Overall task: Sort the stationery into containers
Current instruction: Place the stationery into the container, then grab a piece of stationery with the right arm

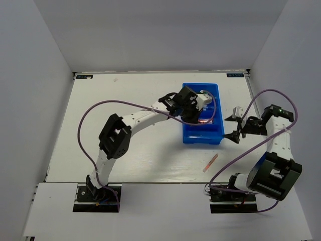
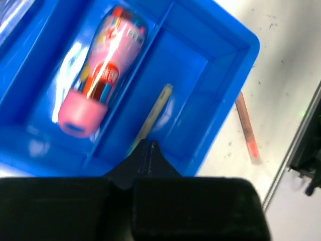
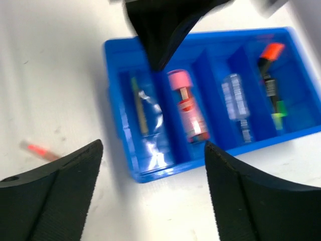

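I'm hovering my left gripper (image 2: pixel 147 149) over the blue tray (image 1: pixel 200 139), jaws pressed together into a black wedge, gripping nothing. My right gripper (image 3: pixel 153 150) is hanging just off the tray's right side w/ jaws spread wide, nothing btwn them.

The tray's a glossy hard-plastic rectangle, w/ ribs splitting it into long compartments. Contents, reading across the right wrist view from the left:
- 1st compartment is holding a thin yellow pen (image 3: pixel 139 103), lying lengthwise.
- 2nd is holding the fat pink marker (image 3: pixel 186 108), w/ a rounded pink cap and a shiny printed body catching glare.
- 3rd is holding a clear, silvery item (image 3: pixel 235 103). It's too blurred to tell what exactly.
- 4th is holding a black highlighter w/ an orange cap (image 3: pixel 271 51), and a green cap (image 3: pixel 279 107) is showing further along the same slot.

In the left wrist view the marker & yellow pen are sitting in adjacent compartments, one rib apart.

A thin pink pen (image 1: pixel 210 163) is lying on the white table (image 1: pixel 150 155), outside the tray, near its near-right corner but not touching it. The table is looking matte & lightly scuffed.
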